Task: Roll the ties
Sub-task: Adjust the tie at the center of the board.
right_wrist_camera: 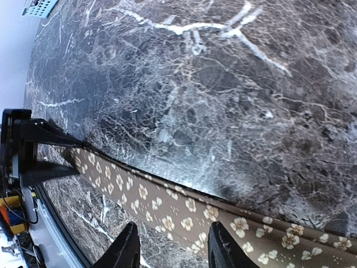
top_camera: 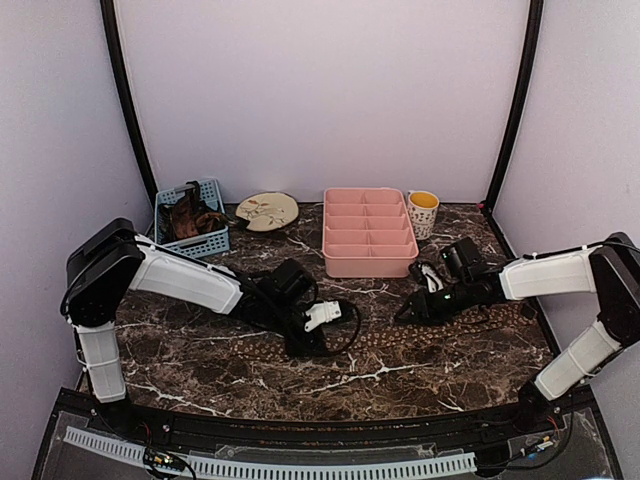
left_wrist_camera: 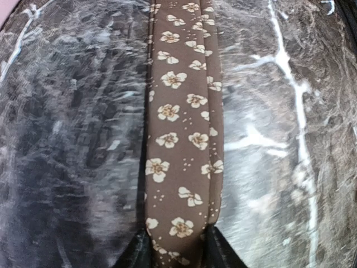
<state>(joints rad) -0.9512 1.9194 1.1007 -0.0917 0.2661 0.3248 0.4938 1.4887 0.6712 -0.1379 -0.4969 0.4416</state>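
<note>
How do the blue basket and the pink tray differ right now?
The blue basket has perforated walls and one open well; the pink tray is solid and split into compartments. The basket holds bunched brown fabric, likely more ties; the tray looks empty. Both sit at the back of the table.

Soft even light; left wrist view's table (left_wrist_camera: 67, 139) perhaps motion-blurred, tie (left_wrist_camera: 184, 111) sharp

- Can see the left end of the tie (top_camera: 470, 325), sticking out to the left of the left gripper (top_camera: 303, 345).
- Pinched or just straddled? Can't call it, left fingertips (left_wrist_camera: 223, 257) chopped off either side of the tie.
- Too small to name: brown stuff (top_camera: 190, 218) in the blue basket (top_camera: 213, 243) behind the tie.
</note>
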